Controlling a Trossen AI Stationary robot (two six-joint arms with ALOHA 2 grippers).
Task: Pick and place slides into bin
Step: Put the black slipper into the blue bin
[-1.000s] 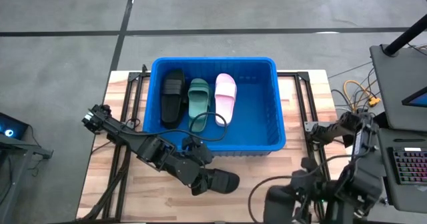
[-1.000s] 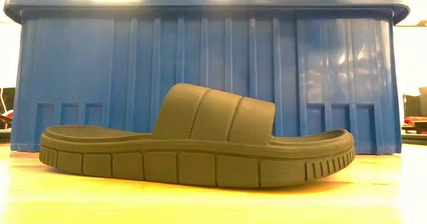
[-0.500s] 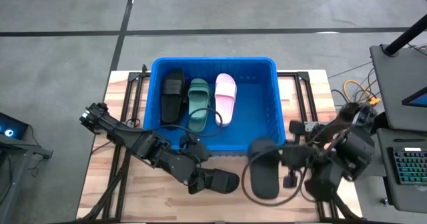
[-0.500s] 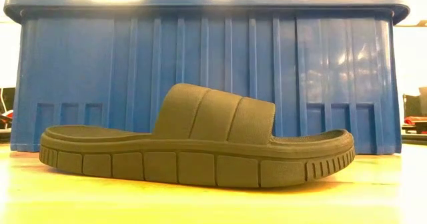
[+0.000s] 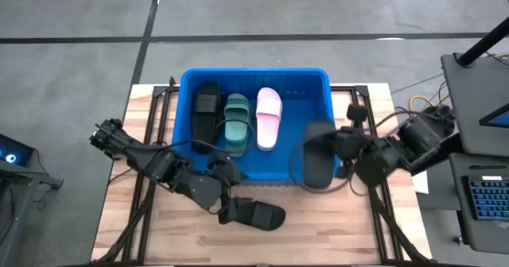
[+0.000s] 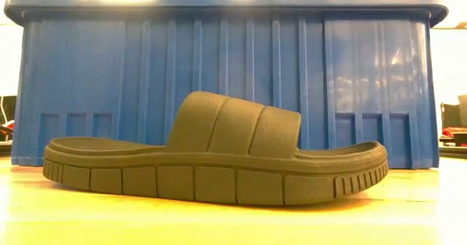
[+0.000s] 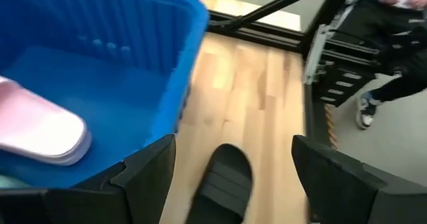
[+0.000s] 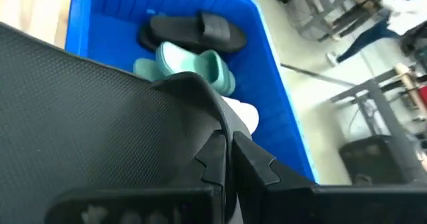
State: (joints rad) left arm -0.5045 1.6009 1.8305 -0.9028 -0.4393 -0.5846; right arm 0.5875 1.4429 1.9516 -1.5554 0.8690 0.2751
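Observation:
The blue bin (image 5: 334,124) stands at the table's far middle. A black slide (image 5: 206,112), a green slide (image 5: 236,122) and a pink slide (image 5: 268,116) lie on its floor at the left. My right gripper (image 5: 340,152) is shut on a dark slide (image 5: 318,154), held over the bin's right part. Another dark slide (image 5: 261,215) rests sole-down on the table in front of the bin, also in the low view (image 6: 219,157). My left gripper (image 7: 233,177) is open high above this slide, well clear of it. My right gripper holds the dark slide by its right long side (image 5: 329,154), about mid-length, coming roughly level from the table's right and across the slide. In the right wrist view the fingertips are seen meeting on the slide's edge. The slide is lifted clear, above the bin's rim.
The bin's near wall (image 6: 233,77) rises just behind the slide on the table. Black frame rails (image 5: 374,140) run along both table sides. A laptop stand (image 5: 477,100) is off the right edge. A person's legs (image 7: 387,84) show beyond the table.
My right gripper has carried its dark slide up from the table's near right, toward the far edge and leftward, until it is over the bin's right part. The slide on the table has stayed in place.

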